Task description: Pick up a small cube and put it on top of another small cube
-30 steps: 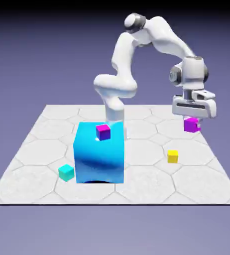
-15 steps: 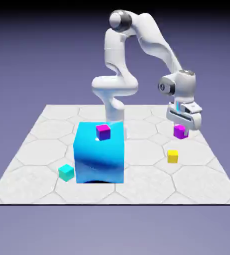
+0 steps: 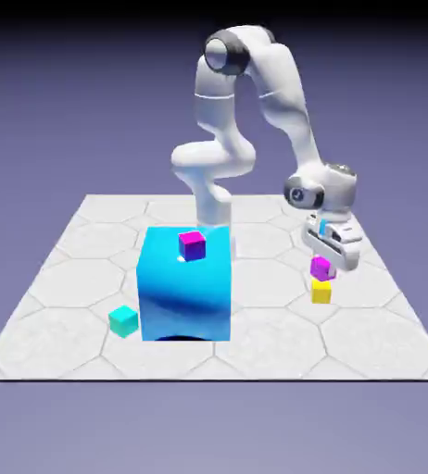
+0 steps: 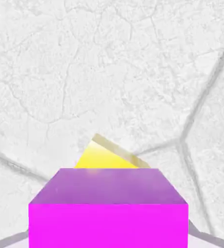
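My gripper (image 3: 325, 264) is shut on the small purple-magenta cube (image 3: 322, 268), holding it just above the small yellow cube (image 3: 321, 292) on the exterior view's right. I cannot tell whether the two cubes touch. In the hand view the purple-magenta cube (image 4: 108, 207) fills the bottom and hides my fingertips. A corner of the yellow cube (image 4: 104, 156) peeks out beyond it, on the white hexagon-tiled floor.
A big glossy blue cube (image 3: 185, 282) stands left of centre with a pinker magenta small cube (image 3: 192, 244) on top. A teal small cube (image 3: 123, 320) lies at its lower left. The white tiled table (image 3: 255, 347) ends close to the front.
The arm has swung toward the exterior view's left and come down, carrying the purple-magenta cube from high at the right to just over the yellow cube. The other cubes stayed put.
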Tool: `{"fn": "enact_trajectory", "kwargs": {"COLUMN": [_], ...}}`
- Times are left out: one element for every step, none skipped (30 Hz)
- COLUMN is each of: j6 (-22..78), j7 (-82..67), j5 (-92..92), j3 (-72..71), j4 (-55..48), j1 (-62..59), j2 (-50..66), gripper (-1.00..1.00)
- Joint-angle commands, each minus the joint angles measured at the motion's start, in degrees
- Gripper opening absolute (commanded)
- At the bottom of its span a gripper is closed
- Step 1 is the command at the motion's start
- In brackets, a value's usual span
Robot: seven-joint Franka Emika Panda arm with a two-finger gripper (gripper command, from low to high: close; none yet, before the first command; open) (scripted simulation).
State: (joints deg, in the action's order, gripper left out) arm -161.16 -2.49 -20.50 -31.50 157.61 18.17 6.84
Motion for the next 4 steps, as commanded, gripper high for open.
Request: {"fn": "enact_trajectory", "kwargs": {"j6": [-1.0, -1.0, -1.0, 0.0], "j7": [1.7, 1.7, 1.7, -0.1], "j5": [-2.4, -2.4, -2.4, 0.1], "j3": [0.9, 0.9, 0.9, 0.0], "j4": [-0.1, -0.1, -0.1, 0.0], "j1": [0.3, 0.3, 0.3, 0.0], "j2": [1.4, 1.4, 1.4, -0.1], "gripper": [-1.00, 1.00, 1.00, 1.00]}}
